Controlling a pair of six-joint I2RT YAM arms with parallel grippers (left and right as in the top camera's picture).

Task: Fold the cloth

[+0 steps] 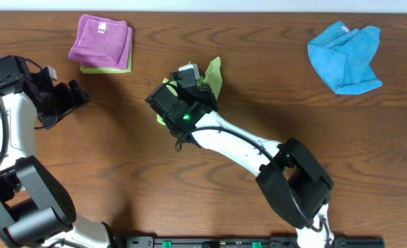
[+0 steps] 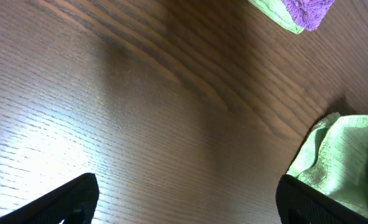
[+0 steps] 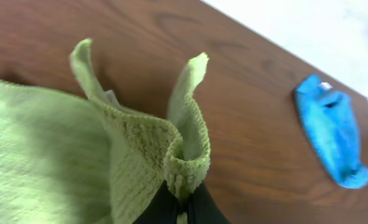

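The lime-green cloth point(image 1: 213, 74) lies bunched at the middle of the table, mostly hidden under my right wrist. My right gripper point(image 1: 197, 88) is shut on a fold of the cloth's edge. In the right wrist view the jaws point(image 3: 181, 202) pinch the cloth point(image 3: 131, 146), which stands up in two peaks above them. My left gripper point(image 1: 76, 96) is open and empty at the left side, apart from the cloth. In the left wrist view its fingers point(image 2: 187, 205) are spread wide over bare wood, and the cloth point(image 2: 339, 155) shows at the right edge.
A folded purple cloth point(image 1: 101, 40) lies on a yellow-green one at the back left; it also shows in the left wrist view point(image 2: 305, 9). A crumpled bright blue cloth point(image 1: 346, 56) lies at the back right and shows in the right wrist view point(image 3: 330, 134).
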